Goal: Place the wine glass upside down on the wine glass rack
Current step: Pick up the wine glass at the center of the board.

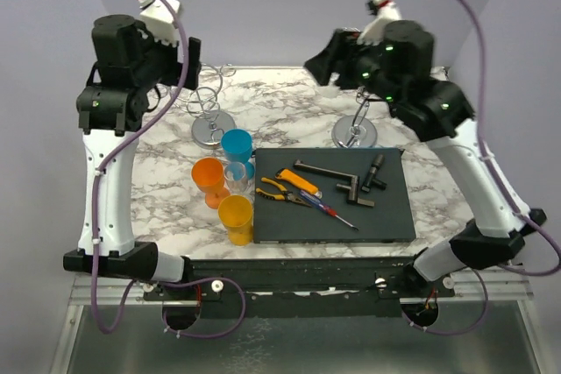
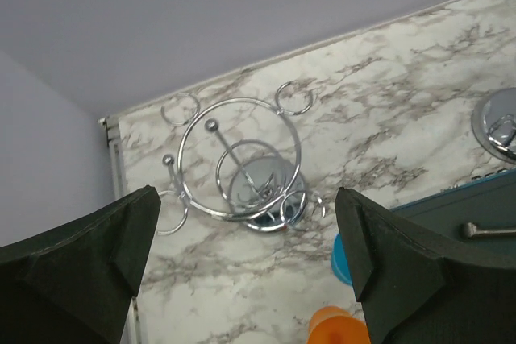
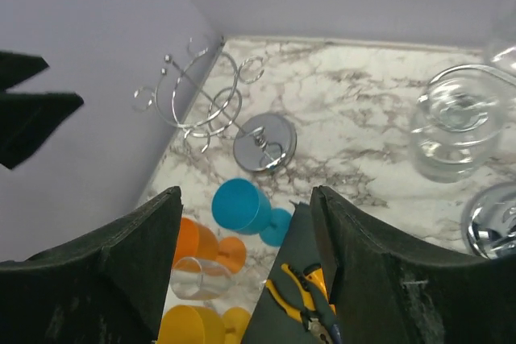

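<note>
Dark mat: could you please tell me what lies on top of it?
Yellow-handled pliers, an orange knife, a red screwdriver and dark metal tools; the tabletop under it is hidden.

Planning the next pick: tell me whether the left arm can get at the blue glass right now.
Probably yes. The left gripper is open above the empty rack, and nothing covers the blue glass; the clear glass and orange glass crowd its near side.

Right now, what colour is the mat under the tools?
Dark grey mat, clearest in the top external view.
</note>
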`<state>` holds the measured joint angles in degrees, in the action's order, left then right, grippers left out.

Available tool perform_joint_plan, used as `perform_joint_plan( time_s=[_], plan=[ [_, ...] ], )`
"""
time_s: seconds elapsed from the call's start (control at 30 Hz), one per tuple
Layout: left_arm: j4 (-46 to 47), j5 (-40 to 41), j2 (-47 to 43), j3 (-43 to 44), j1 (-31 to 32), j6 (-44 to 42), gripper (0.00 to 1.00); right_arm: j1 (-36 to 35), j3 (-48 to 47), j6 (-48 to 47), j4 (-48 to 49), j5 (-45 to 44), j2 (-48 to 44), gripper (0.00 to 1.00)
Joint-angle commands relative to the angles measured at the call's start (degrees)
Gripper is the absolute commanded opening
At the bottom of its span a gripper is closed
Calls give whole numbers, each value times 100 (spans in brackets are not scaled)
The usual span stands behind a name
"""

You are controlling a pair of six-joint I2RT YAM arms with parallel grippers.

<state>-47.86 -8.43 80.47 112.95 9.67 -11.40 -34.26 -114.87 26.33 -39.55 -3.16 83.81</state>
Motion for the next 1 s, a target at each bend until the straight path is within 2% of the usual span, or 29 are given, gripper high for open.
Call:
perform_joint_plan(
  time_s=[0.0, 0.23, 0.37, 0.63, 0.97],
  plan=[
    [-731, -1040, -353, -221, -912, 211, 99, -1315, -387, -465, -797, -1611, 676, 71],
    [-910, -1251, -882, -1276, -914, 110, 99, -2427, 313, -240, -847, -1701, 1177, 72],
    [-860, -1311, -1109, -1623, -914, 291, 99, -2732, 167, -101, -1025, -1383, 1711, 70],
    [-866, -1172, -1317, -1984, -914, 419, 99, -2859, -51, -75, -1165, -887, 2499, 63],
    [-875, -1253, -1525, -2119, -914, 393, 99, -2859, -91, -161, -1194, -1012, 2843, 56]
  ],
)
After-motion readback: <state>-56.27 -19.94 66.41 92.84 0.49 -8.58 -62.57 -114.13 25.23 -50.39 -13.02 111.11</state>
